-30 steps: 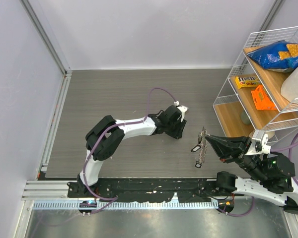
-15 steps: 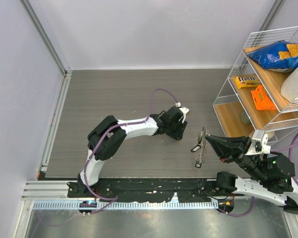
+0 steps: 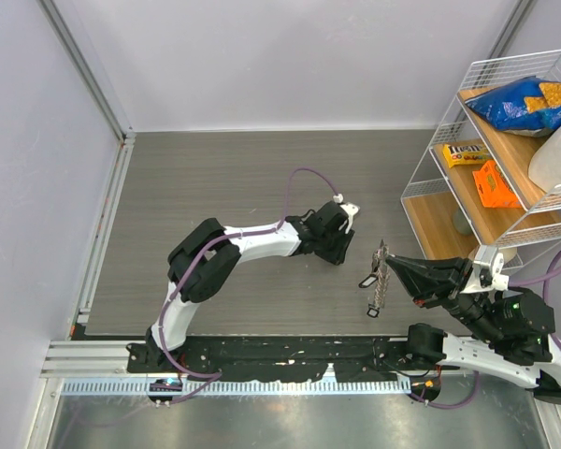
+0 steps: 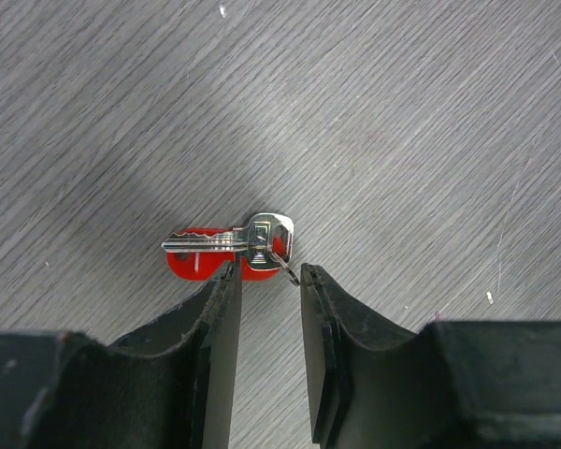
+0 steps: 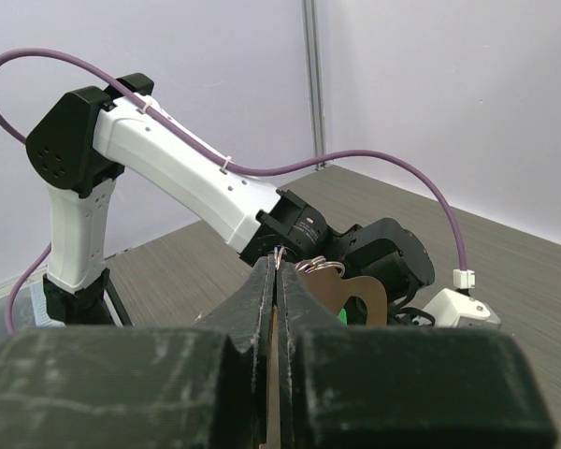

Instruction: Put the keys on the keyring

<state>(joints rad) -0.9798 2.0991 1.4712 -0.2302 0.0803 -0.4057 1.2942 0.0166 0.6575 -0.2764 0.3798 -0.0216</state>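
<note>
A small silver key on a red plastic head (image 4: 226, 250) lies flat on the grey table, with a thin wire loop at its right end. My left gripper (image 4: 270, 271) is low over it and open, its fingertips just short of the key's near edge. In the top view the left gripper (image 3: 339, 251) hides the key. My right gripper (image 3: 391, 265) is shut on the keyring (image 3: 381, 279), whose beaded silver strip hangs above the table. In the right wrist view the keyring's wire loops (image 5: 320, 267) stick out beside the shut right gripper (image 5: 279, 267), with a brown tag (image 5: 360, 297) behind.
A white wire shelf rack (image 3: 421, 192) stands at the right edge, holding a blue snack bag (image 3: 524, 103), a yellow candy box (image 3: 465, 154) and an orange item (image 3: 495, 185). A metal rail (image 3: 107, 220) borders the table on the left. Purple cable (image 3: 299, 178) loops over the left arm.
The left arm has crept a little to the right and its jaws have narrowed slightly. The right arm and the keyring have not moved.
</note>
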